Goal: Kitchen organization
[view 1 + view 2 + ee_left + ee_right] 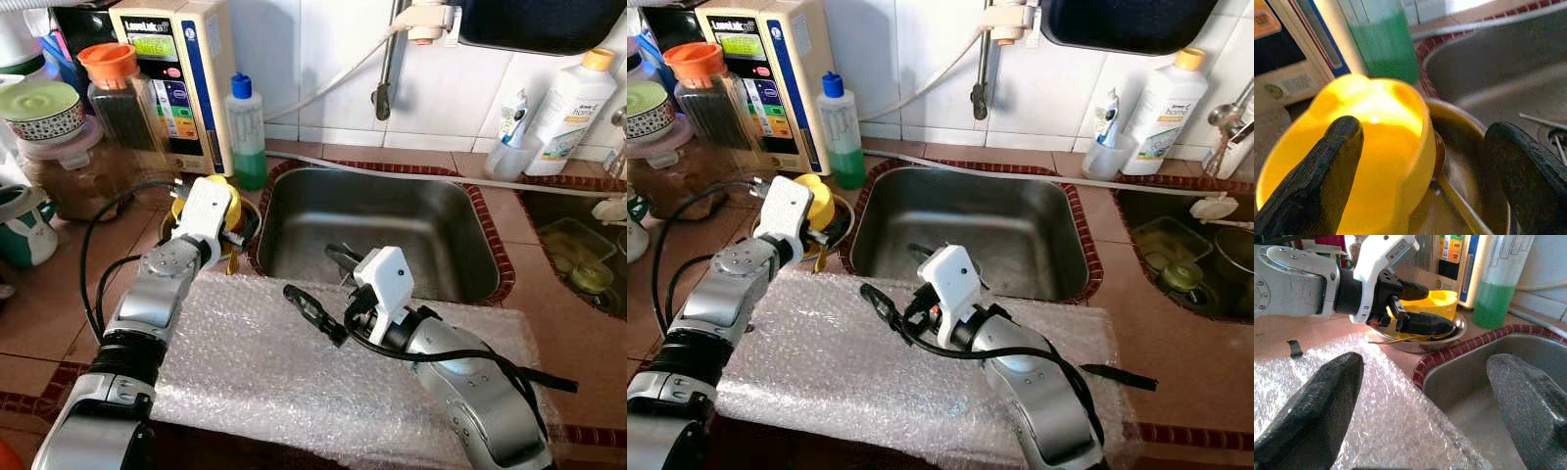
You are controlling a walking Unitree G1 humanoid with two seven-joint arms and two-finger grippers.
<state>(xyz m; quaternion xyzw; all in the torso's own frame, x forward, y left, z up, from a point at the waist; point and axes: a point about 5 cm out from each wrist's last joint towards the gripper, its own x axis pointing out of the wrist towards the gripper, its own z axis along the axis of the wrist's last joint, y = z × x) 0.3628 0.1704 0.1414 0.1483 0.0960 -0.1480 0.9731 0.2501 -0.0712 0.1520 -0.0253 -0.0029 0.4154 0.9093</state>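
Left eye view is showing the left gripper reaching over a shallow metal bowl that is sitting on the tiled tabletop just beside the left rim of the steel sink. A yellow cup is lying in that bowl with a spoon next to it, and the gripper's black fingers are spreading wide on either side of the cup, one in front of the cup's wall and the other apart from it, so the gripper is released and grasping nothing. The right gripper is hovering over the near edge of the sink above a sheet of bubble wrap, its fingers also spread apart and empty. A bottle of green liquid is standing behind the bowl, beside a beige water appliance
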